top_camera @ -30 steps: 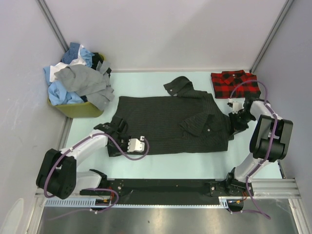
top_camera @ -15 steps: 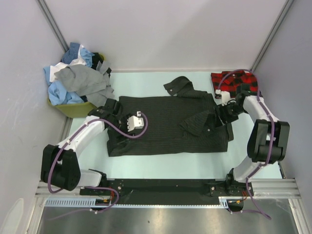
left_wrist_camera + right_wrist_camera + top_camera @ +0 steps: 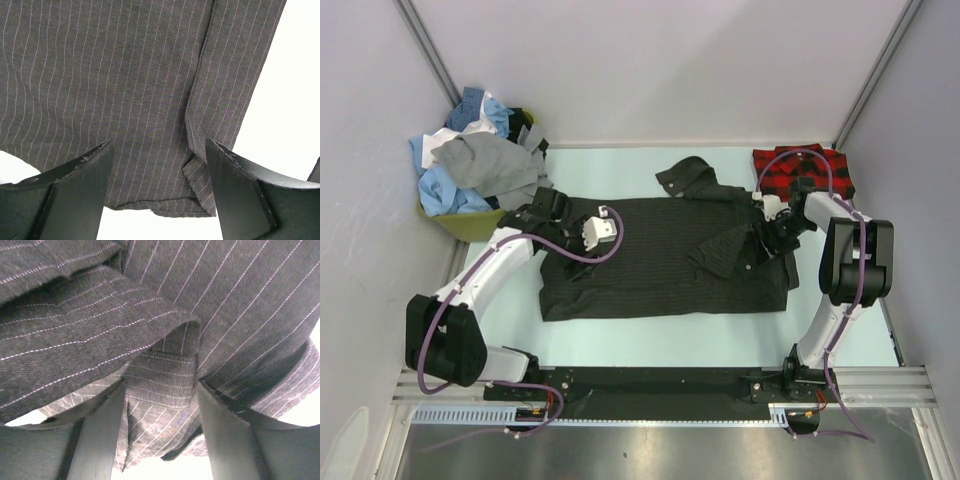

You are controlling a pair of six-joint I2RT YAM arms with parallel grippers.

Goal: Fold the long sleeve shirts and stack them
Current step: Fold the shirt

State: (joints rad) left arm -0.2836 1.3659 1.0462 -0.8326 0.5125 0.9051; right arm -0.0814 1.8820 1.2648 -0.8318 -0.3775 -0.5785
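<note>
Early stage. Plaid shirt [image 3: 788, 172] lies folded at worktop [image 3: 650, 330] 1 o'clock, judged done. Charcoal pinstripe shirt [image 3: 660, 265] at centre, spread, fold barely begun. Left pincer [image 3: 159, 142] gapes empty over its 10 o'clock corner. Right pincer [image 3: 160, 385] straddles bunched fold at 2 o'clock; whether clamped, cannot tell. Shirt pile [image 3: 480, 165] at 10 o'clock untouched.

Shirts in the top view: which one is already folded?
The red-and-black plaid shirt at the far right corner. The charcoal pinstriped shirt lies spread out, and the other shirts are heaped in the yellow bin.
</note>
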